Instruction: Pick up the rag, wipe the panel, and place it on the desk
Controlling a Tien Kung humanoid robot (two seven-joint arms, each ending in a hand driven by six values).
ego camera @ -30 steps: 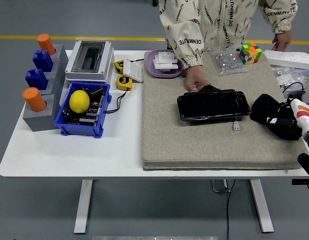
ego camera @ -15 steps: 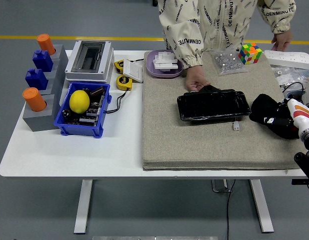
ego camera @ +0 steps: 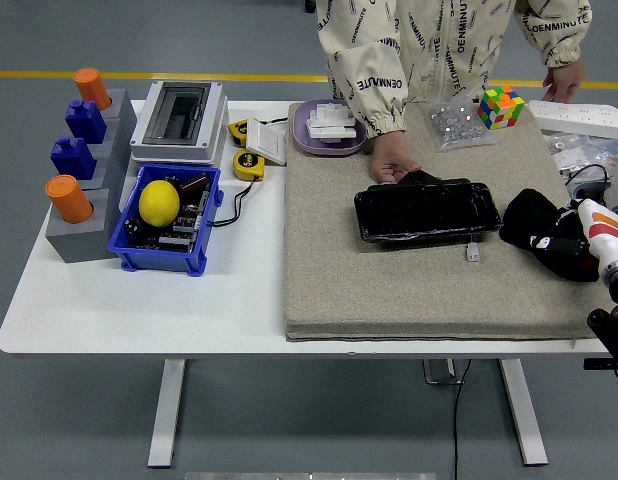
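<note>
The black panel (ego camera: 425, 210) lies flat in the middle of the grey felt mat (ego camera: 389, 280). The black rag (ego camera: 529, 215) lies bunched on the mat just right of the panel. My right hand (ego camera: 561, 248) comes in from the right edge on a white and orange forearm and rests against the rag's right side. Black hand and black rag merge, so I cannot see the grip. A person's hand (ego camera: 392, 165) rests at the panel's far left edge. My left arm is out of view.
A small white connector (ego camera: 473, 253) lies in front of the panel. At the back are a purple tray (ego camera: 301, 135), a bag of small parts (ego camera: 451, 122) and a colour cube (ego camera: 500, 106). A blue bin (ego camera: 124, 245) holding a lemon, a grey box (ego camera: 179, 120) and tape measures stand at left.
My right forearm has drifted slightly to the right and down. The rag, the panel and the person's hand have stayed where they were.
</note>
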